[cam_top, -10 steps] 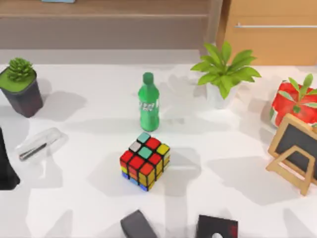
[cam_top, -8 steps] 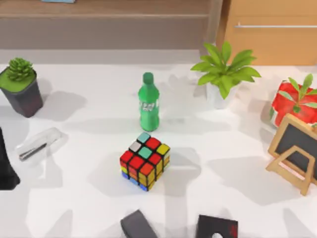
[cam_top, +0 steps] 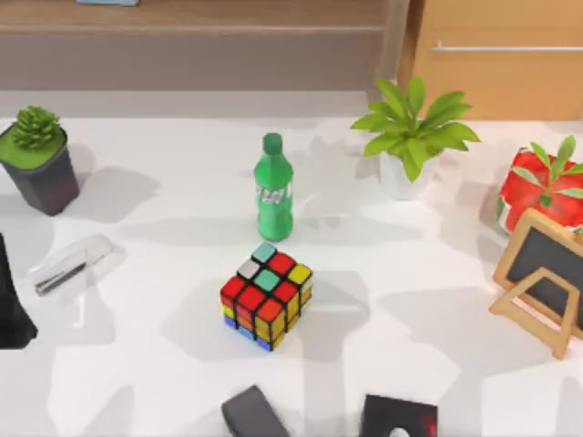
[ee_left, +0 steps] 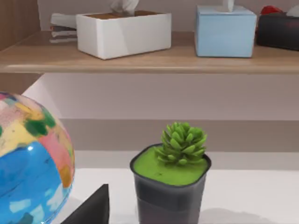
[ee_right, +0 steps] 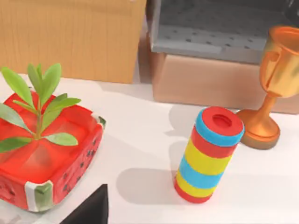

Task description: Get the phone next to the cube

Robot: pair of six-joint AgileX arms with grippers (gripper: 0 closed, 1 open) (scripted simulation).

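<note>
I see a matt white surface [cam_top: 137, 364], the cube [cam_top: 265, 296] in glossy stickers on black plastic, a shiny green plastic bottle [cam_top: 273, 189], a wood-framed little chalkboard [cam_top: 537, 278] far right, and a polished copper-toned metallic trophy [ee_right: 273, 88]

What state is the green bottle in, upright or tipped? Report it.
Upright. The green bottle stands on its base behind the cube, cap uppermost, its shadow falling on the table.

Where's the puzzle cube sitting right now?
In the top view, the cube sits on the white table near the middle, just in front of the upright green bottle, with a dark grey block nearer the front edge.
</note>
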